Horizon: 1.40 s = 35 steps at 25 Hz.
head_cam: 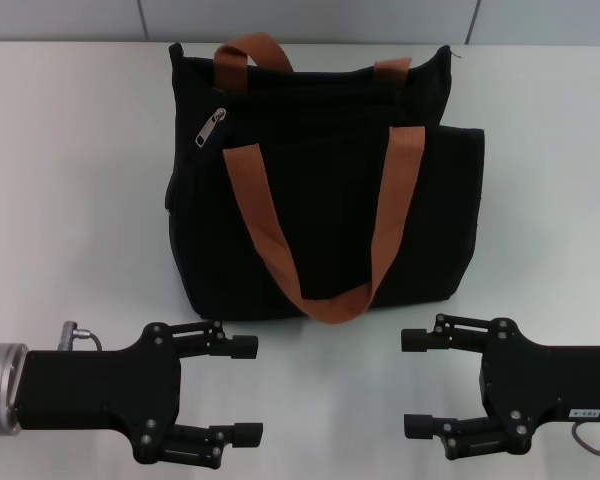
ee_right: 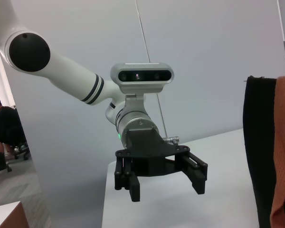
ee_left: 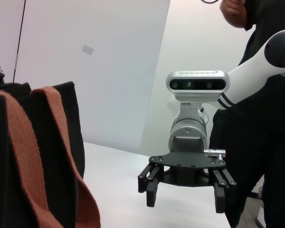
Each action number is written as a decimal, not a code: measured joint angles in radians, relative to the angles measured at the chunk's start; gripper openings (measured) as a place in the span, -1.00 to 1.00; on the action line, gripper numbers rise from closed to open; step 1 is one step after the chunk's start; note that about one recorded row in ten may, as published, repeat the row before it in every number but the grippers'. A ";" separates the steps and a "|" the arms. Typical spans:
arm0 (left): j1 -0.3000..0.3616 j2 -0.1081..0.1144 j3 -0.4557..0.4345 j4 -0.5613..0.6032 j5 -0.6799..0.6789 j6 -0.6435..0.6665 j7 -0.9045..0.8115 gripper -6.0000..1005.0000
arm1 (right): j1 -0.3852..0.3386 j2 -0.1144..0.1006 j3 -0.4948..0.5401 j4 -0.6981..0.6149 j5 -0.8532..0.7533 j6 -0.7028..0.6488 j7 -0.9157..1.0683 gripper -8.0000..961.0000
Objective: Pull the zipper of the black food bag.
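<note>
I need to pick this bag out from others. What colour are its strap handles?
Rust-orange strap handles on the black bag, clearest in the head view.

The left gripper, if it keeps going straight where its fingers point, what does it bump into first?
Probably the right gripper, whose open fingers face it across bare white table. The left gripper points sideways, not toward the big black fabric bag.

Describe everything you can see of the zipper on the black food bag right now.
The zipper shows as a small silver-grey metal teardrop pull tab, hanging at a slant near the black food bag's upper corner on the robot's left side, close to one orange strap handle. Its black track runs along the bag's top and is hard to tell from the fabric. Nothing touches the tab; the left gripper and right gripper are both open, well short of it.
</note>
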 joint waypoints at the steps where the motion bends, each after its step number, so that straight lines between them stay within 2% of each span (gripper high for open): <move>1: 0.000 0.000 0.000 0.000 0.000 0.000 0.000 0.65 | 0.001 0.000 0.000 0.000 0.000 0.000 0.001 0.73; 17: 0.000 -0.001 -0.002 0.000 0.000 0.003 -0.001 0.65 | 0.001 0.000 0.000 0.003 0.000 -0.001 0.002 0.73; 22: -0.003 -0.008 -0.023 0.007 -0.008 0.021 0.002 0.65 | 0.000 0.000 0.001 0.003 0.000 0.007 -0.002 0.73; 24: -0.011 -0.016 -0.066 0.010 -0.009 0.051 0.017 0.65 | -0.001 0.000 0.002 0.003 0.000 0.007 -0.003 0.73; 25: -0.017 -0.025 -0.125 0.010 -0.010 0.090 0.045 0.65 | -0.001 0.000 0.002 0.003 0.000 0.007 -0.003 0.73; 27: -0.020 -0.035 -0.185 0.008 -0.011 0.123 0.076 0.65 | -0.001 0.000 0.001 0.003 0.000 0.007 -0.004 0.73; 29: -0.023 -0.054 -0.296 0.007 -0.016 0.165 0.125 0.65 | -0.001 0.000 0.002 0.003 0.000 0.007 -0.004 0.73; 33: -0.019 -0.076 -0.480 -0.007 -0.085 0.164 0.161 0.65 | -0.001 0.000 0.003 0.002 0.001 0.008 -0.004 0.73; 34: -0.018 -0.077 -0.516 -0.016 -0.108 0.151 0.164 0.65 | -0.002 0.000 0.003 0.001 0.001 0.008 -0.004 0.73; 35: -0.018 -0.077 -0.516 -0.016 -0.108 0.151 0.164 0.65 | -0.002 0.000 0.004 0.001 0.002 0.008 -0.004 0.73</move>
